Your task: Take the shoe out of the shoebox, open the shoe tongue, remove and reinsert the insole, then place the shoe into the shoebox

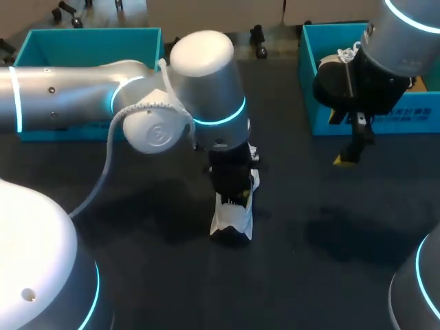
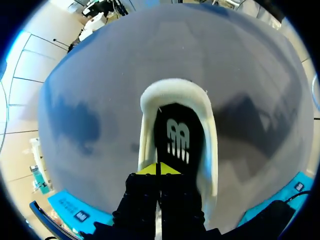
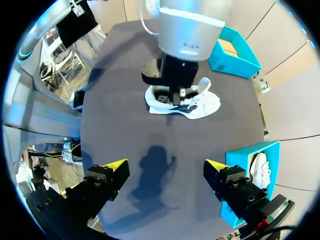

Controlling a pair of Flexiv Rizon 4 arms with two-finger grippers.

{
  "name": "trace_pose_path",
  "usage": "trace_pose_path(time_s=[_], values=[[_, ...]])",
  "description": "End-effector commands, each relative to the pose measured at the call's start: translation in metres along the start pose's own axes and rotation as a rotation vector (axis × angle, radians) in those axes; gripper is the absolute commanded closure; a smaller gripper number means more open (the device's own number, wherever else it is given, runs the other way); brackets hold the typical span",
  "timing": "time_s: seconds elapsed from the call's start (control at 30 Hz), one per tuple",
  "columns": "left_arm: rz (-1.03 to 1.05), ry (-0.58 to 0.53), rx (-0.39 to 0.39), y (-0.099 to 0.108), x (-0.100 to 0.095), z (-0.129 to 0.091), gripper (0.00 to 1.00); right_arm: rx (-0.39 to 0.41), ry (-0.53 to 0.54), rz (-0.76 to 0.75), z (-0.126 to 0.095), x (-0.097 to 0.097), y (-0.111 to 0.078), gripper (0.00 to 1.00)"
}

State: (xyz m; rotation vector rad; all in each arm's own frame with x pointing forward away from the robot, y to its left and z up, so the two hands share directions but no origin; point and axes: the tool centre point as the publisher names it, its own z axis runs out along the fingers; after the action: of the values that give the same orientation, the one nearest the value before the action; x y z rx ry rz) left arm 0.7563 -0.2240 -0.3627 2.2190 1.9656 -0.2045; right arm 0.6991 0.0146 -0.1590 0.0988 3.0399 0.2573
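Note:
A white shoe [image 1: 232, 221] stands in the middle of the dark table [image 1: 151, 275], heel toward the near edge. My left gripper [image 1: 234, 196] is lowered into its opening. In the left wrist view its yellow tips [image 2: 158, 169] are pressed together, shut, right at the black insole [image 2: 178, 141] inside the white collar [image 2: 175, 90]. Whether they pinch the insole is not visible. My right gripper [image 3: 164, 165] hangs open and empty above the table, well away from the shoe [image 3: 197, 106]; in the head view it [image 1: 350, 152] is beside the right shoebox [image 1: 323, 117].
Two teal shoeboxes stand at the back: one at the left [image 1: 89, 41], one at the right holding another white shoe [image 1: 337, 60]. The right box [image 3: 250, 155] lies just beside my right gripper's finger [image 3: 222, 175]. My left arm [image 1: 103, 96] spans the left half of the table.

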Motion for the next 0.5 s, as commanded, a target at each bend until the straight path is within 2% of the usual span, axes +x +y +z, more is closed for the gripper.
trace_pose_path(time_s=[0.03, 0.27, 0.5], values=[[0.002, -0.004, -0.072, 0.001, 0.005, -0.019, 1.0, 0.004, 0.002, 0.001, 0.001, -0.001, 0.002, 0.0], [-0.001, -0.022, -0.19, 0.015, 0.002, -0.024, 1.0, 0.004, 0.002, 0.001, 0.001, -0.001, 0.002, 0.0], [0.001, 0.013, -0.204, 0.02, 0.003, -0.018, 1.0, 0.004, 0.002, 0.001, 0.001, -0.001, 0.002, 0.0]])
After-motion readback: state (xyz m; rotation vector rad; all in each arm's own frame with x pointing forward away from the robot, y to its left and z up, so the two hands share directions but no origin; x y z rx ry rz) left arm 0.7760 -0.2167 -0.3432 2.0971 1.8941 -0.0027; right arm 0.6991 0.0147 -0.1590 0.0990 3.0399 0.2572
